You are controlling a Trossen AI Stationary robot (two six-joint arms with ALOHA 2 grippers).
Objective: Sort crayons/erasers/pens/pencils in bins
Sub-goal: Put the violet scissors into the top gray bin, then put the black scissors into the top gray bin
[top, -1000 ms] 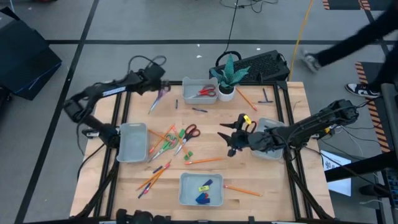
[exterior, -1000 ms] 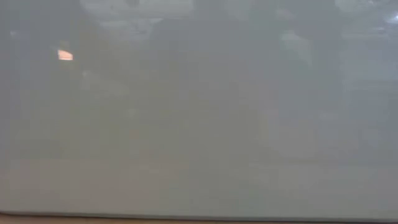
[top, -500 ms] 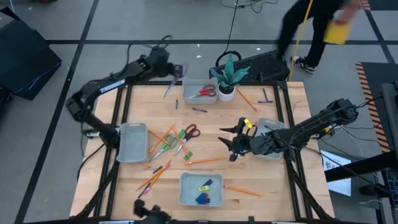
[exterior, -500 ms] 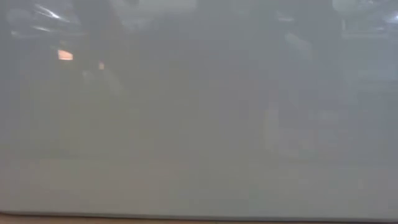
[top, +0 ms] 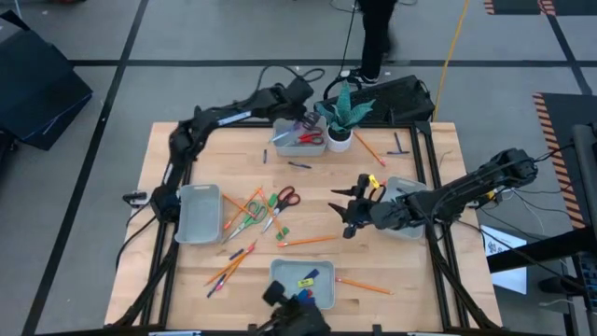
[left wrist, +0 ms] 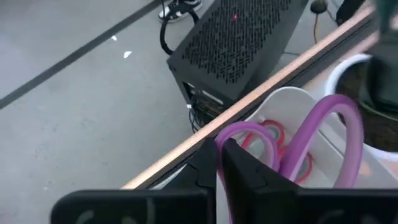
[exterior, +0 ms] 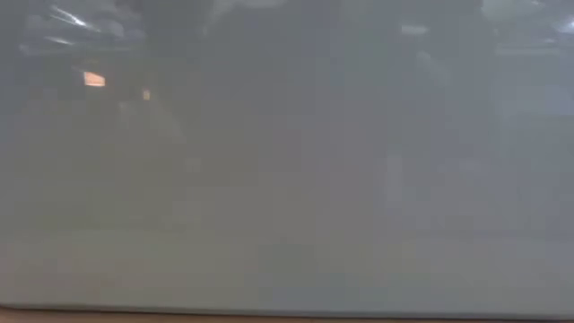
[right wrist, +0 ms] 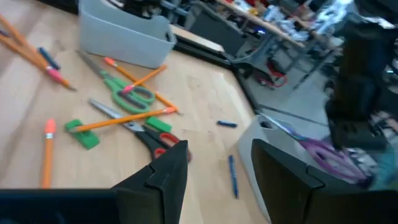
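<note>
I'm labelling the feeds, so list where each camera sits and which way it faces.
High view: overhead, straight down on the table; both arms show.
Low view: table height, facing across; nothing can be made out.
Left wrist view: on the left arm over the far bin, jaws shut on purple scissors.
Right wrist view: on the right arm, facing across the table past open jaws.
Shared: both wrist views show the purple scissors.

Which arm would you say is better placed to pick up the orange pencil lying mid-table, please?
Right, probably. The right gripper hovers open just beside that pencil, while the left gripper is at the far bin, shut on purple scissors.
</note>
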